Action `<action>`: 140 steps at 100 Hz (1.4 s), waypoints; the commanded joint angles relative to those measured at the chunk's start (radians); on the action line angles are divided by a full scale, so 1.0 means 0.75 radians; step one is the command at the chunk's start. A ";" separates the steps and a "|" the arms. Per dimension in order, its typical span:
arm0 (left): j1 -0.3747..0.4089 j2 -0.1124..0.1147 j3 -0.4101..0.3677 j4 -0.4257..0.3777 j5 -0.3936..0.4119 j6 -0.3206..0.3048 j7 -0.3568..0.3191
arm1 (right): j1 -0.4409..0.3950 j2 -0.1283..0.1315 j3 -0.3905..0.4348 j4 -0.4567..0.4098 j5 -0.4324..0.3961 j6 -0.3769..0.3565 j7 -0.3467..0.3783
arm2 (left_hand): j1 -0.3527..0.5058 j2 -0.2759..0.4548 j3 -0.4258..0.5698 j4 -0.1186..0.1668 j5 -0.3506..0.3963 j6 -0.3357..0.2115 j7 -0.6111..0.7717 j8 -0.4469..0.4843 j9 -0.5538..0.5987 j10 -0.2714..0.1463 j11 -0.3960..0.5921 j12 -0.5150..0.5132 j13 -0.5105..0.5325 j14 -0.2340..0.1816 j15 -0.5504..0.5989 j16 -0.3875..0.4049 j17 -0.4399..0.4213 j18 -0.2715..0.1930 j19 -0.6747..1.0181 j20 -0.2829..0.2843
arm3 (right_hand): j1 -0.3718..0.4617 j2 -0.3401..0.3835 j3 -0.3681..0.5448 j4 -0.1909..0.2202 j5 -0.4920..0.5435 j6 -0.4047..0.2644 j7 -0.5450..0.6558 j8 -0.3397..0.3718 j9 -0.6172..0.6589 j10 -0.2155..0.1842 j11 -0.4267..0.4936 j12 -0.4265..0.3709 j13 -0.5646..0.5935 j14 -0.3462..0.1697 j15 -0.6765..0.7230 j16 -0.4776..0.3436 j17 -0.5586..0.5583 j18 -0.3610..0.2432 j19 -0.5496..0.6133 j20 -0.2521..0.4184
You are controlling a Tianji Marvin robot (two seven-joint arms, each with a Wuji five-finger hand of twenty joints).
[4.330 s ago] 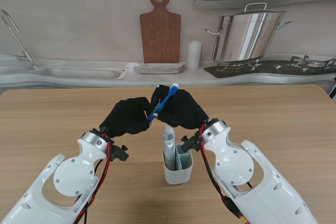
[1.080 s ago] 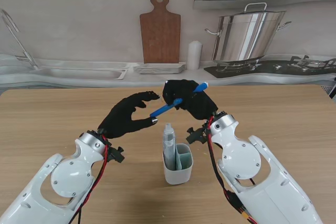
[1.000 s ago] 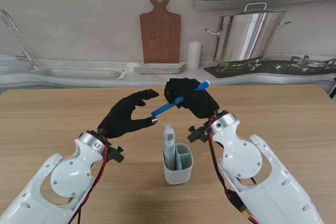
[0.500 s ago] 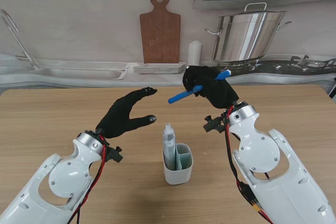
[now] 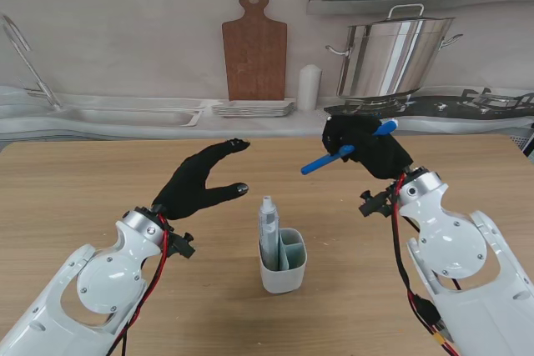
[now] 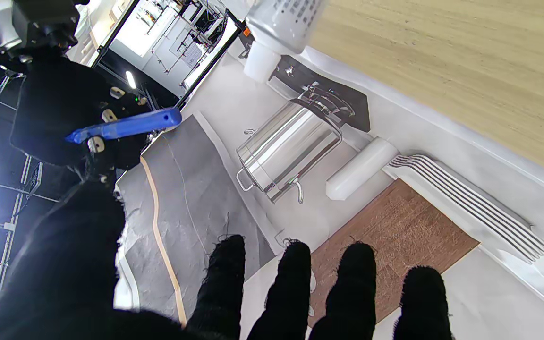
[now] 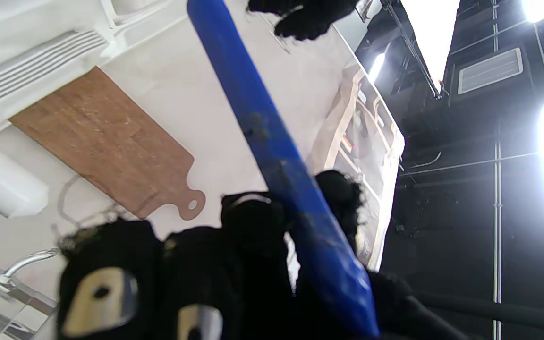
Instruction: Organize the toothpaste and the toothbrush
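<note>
Bench (image 5: 92, 181) is wood, w/ both arms raised over it. Left robot hand (image 5: 204, 181) hovers nr the middle, fingers spread & curled, holding nothing. Right robot hand (image 5: 367, 146) is up & off to the right, closed round the brush (image 5: 346, 149): blue, held slantwise in the air, one end poking out toward the cup side, the other past the knuckles. Cup (image 5: 282, 263) sits nearer to me, between the arms, white, split into two pockets; paste (image 5: 268, 227) stands upright in the left pocket, right pocket looks free. Risks, as I judge: brush is well apart from the cup & far from vertical, so lowering it w/o re-angling could hit the rim, tip the light cup, or knock the paste. Grip looks nr mid-handle; a loose hold could let it swivel or drop on the bench.
</note>
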 commanded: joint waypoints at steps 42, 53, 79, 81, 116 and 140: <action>-0.032 0.000 0.035 0.011 0.003 -0.024 -0.031 | -0.156 0.030 0.111 0.038 0.063 -0.033 0.125 | -0.032 0.065 -0.047 -0.005 -0.087 0.013 -0.032 -0.010 -0.072 -0.007 -0.034 -0.054 -0.062 -0.012 -0.026 -0.041 -0.036 -0.012 -0.058 -0.031 | 0.045 0.312 0.259 0.051 0.044 -0.026 0.045 0.008 0.203 0.181 0.111 0.045 -0.046 -0.272 0.045 0.040 0.038 -0.089 0.135 0.015; -0.037 0.000 0.042 0.021 0.023 -0.053 -0.021 | -0.181 0.035 0.117 0.043 0.084 -0.032 0.153 | -0.049 0.100 -0.067 -0.010 -0.138 0.016 -0.057 -0.023 -0.113 -0.013 -0.044 -0.067 -0.123 -0.023 -0.049 -0.066 -0.051 -0.041 -0.134 -0.068 | 0.044 0.312 0.259 0.047 0.044 -0.021 0.041 0.006 0.206 0.182 0.109 0.049 -0.046 -0.269 0.046 0.042 0.039 -0.085 0.139 0.014; -0.045 0.000 0.052 0.032 0.022 -0.062 -0.020 | -0.234 0.044 0.119 0.051 0.126 -0.041 0.202 | -0.063 0.145 -0.092 -0.019 -0.168 0.015 -0.169 -0.073 -0.173 -0.013 -0.047 -0.086 -0.185 -0.030 -0.055 -0.095 -0.069 -0.052 -0.208 -0.096 | 0.046 0.314 0.259 0.040 0.044 -0.018 0.038 0.006 0.209 0.188 0.104 0.054 -0.046 -0.266 0.046 0.044 0.039 -0.078 0.144 0.010; -0.047 0.000 0.053 0.033 0.022 -0.061 -0.021 | -0.237 0.045 0.119 0.051 0.128 -0.043 0.204 | -0.062 0.147 -0.092 -0.019 -0.167 0.015 -0.170 -0.072 -0.173 -0.013 -0.046 -0.086 -0.185 -0.031 -0.055 -0.095 -0.067 -0.050 -0.209 -0.096 | 0.046 0.314 0.259 0.039 0.044 -0.018 0.037 0.006 0.209 0.188 0.104 0.055 -0.046 -0.266 0.046 0.044 0.039 -0.079 0.144 0.010; -0.056 0.000 0.060 0.042 0.017 -0.051 -0.027 | -0.278 0.045 0.101 0.029 0.170 -0.052 0.210 | -0.055 0.148 -0.096 -0.019 -0.163 0.016 -0.173 -0.058 -0.170 -0.011 -0.039 -0.087 -0.183 -0.028 -0.049 -0.098 -0.060 -0.046 -0.230 -0.092 | 0.042 0.317 0.259 0.028 0.044 -0.015 0.034 0.005 0.210 0.188 0.102 0.058 -0.046 -0.267 0.045 0.046 0.039 -0.075 0.148 0.007; -0.048 0.000 0.054 0.038 0.017 -0.054 -0.025 | -0.277 0.048 0.069 0.008 0.175 -0.040 0.221 | -0.051 0.150 -0.098 -0.019 -0.163 0.018 -0.176 -0.052 -0.168 -0.008 -0.038 -0.087 -0.183 -0.028 -0.047 -0.099 -0.056 -0.044 -0.241 -0.088 | 0.033 0.324 0.259 0.018 0.042 -0.016 0.031 0.004 0.210 0.188 0.101 0.058 -0.045 -0.272 0.044 0.046 0.040 -0.081 0.149 0.004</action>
